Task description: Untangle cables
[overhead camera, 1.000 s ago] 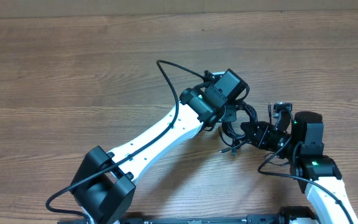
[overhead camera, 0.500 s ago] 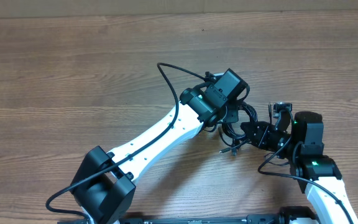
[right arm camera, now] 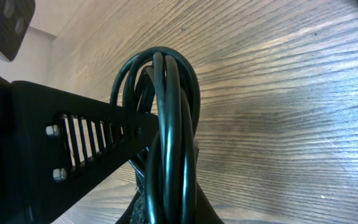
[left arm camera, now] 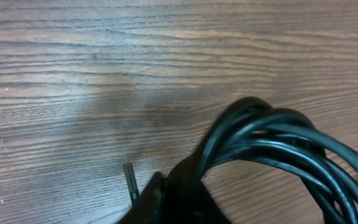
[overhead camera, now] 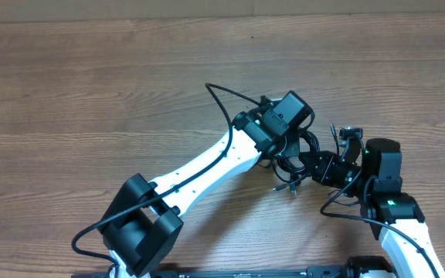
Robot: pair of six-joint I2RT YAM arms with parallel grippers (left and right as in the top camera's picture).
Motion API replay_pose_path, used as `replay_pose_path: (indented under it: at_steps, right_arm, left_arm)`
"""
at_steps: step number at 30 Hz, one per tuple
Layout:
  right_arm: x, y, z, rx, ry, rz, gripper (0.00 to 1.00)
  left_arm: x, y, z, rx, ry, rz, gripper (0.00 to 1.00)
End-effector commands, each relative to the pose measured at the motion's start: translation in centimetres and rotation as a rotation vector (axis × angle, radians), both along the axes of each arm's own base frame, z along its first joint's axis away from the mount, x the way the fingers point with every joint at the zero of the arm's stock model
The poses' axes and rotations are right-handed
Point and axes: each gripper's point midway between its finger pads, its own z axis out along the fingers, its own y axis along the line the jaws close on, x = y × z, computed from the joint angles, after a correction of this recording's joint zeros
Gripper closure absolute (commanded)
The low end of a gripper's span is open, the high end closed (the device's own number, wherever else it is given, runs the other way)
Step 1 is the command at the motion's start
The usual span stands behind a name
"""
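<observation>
Thin black cables [overhead camera: 298,148] sit coiled at the near right of the table [overhead camera: 91,93], between the left gripper [overhead camera: 284,145] and the right gripper [overhead camera: 314,165]. The right claw is clamped on them, but whether the left claw is clamped cannot be told. The cables look light and limp, and are probably best held near a plug [overhead camera: 283,186].

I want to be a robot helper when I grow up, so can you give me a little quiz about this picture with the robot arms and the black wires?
1. True or false: the cables lie stretched out straight across the table.
2. Pick one: the arm reaching in from the lower left of the overhead view is A) left, B) right, C) neither.
3. Fill the gap: the cables are coloured ____.

Key:
1. False. They are looped together in a bundle.
2. A, the left arm.
3. Black.
</observation>
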Motion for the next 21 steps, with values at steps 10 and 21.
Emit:
replay_pose_path:
  at_steps: [10,21]
  right_arm:
    - [0.8,-1.4,-1.4,-0.069,0.024,-0.064,0.96]
    - [-0.4,-0.8,-3.9,-0.048,0.155,-0.035,0.96]
  left_arm:
    - [1.6,-0.9,2.6,-0.128,0.029,0.015,0.96]
    - [5.1,-0.3,5.4,-0.453,0.263,0.243,0.96]
